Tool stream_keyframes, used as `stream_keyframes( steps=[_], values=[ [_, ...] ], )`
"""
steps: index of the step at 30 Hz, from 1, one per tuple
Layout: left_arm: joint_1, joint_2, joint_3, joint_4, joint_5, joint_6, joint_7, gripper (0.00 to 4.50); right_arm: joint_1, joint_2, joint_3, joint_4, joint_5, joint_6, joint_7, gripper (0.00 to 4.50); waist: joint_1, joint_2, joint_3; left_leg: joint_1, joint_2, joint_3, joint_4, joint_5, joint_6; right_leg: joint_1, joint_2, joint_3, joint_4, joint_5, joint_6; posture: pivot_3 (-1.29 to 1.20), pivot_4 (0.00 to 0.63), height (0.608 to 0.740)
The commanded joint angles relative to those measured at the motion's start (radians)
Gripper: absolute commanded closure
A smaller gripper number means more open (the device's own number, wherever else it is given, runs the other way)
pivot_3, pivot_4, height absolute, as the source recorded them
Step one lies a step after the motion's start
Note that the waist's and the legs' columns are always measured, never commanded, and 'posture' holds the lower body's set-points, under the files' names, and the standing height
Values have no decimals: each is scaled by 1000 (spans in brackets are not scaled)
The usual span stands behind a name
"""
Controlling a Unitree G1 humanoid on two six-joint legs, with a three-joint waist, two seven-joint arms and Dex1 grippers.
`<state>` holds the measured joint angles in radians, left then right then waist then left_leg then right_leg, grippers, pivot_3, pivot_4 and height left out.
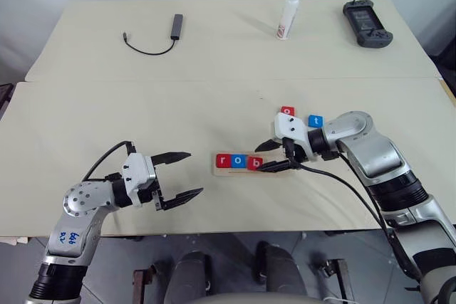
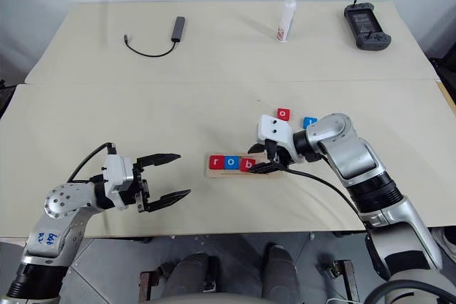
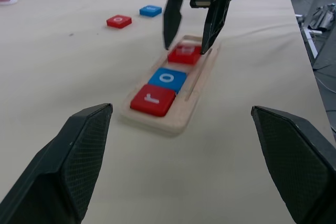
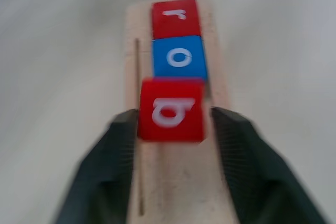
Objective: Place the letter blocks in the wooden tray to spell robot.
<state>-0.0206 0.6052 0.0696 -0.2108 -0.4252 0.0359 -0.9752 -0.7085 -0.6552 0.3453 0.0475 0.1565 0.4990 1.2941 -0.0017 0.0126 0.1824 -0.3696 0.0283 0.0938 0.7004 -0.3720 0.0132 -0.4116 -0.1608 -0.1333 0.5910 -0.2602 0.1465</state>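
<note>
Right tool (image 1: 276, 154) angled down leftward over long pale-wood tray (image 3: 178, 121) near worktop's front edge, fingers parted, straddling red square b block (image 4: 171, 109) without gripping. Left tool (image 1: 182, 174) level, wide open, empty.

At the far side of my table (image 1: 107, 112) lies a black cable (image 1: 153, 39) with a grey adapter at one end. To its right a white bottle (image 1: 288, 15) with a red label stands upright. Further right, near the far corner, a dark handheld controller (image 1: 367, 23) lies flat. All three are well apart.
</note>
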Motion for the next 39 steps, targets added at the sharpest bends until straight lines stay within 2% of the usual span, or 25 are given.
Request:
stream_keyframes(
  steps=[1,3,10,13,16,24,31,39],
  values=[
    [8,5,25,-47,-10,0,14,0,-10,-8,-8,-27,6,-8,13,656,1,0,0,0,0,0,0,0,0,0,0,0,0,0,0,0,150,740],
    [10,4,25,-51,-10,0,18,0,-4,-14,-15,-32,6,-12,12,33,-1,0,0,0,0,0,0,0,0,0,0,0,0,0,0,0,150,740],
    [15,1,23,-52,-10,-2,24,0,32,-74,-95,-81,53,13,11,33,0,0,0,0,0,0,0,0,0,0,0,0,0,0,0,0,150,740],
    [9,-2,18,-45,-8,-2,24,0,66,-83,-121,-147,94,54,9,666,-1,0,0,0,0,0,0,0,0,0,0,0,0,0,0,0,150,740],
    [3,-3,14,-39,-8,-1,22,0,99,-79,-125,-201,115,82,-10,1615,-1,0,0,0,0,0,0,0,0,0,0,0,0,0,0,0,150,740],
    [-1,1,13,-42,-13,8,17,0,175,-19,-80,-306,119,171,-132,4465,-1,0,0,0,0,0,0,0,0,0,0,0,0,0,0,0,150,740],
    [-9,3,14,-40,-11,13,15,0,149,6,-47,-275,88,206,-209,4465,0,0,0,0,0,0,0,0,0,0,0,0,0,0,0,0,150,740],
    [-9,-1,15,-40,-8,12,21,0,131,-15,-41,-282,102,200,-182,4465,-1,0,0,0,0,0,0,0,0,0,0,0,0,0,0,0,150,740]
  ],
)
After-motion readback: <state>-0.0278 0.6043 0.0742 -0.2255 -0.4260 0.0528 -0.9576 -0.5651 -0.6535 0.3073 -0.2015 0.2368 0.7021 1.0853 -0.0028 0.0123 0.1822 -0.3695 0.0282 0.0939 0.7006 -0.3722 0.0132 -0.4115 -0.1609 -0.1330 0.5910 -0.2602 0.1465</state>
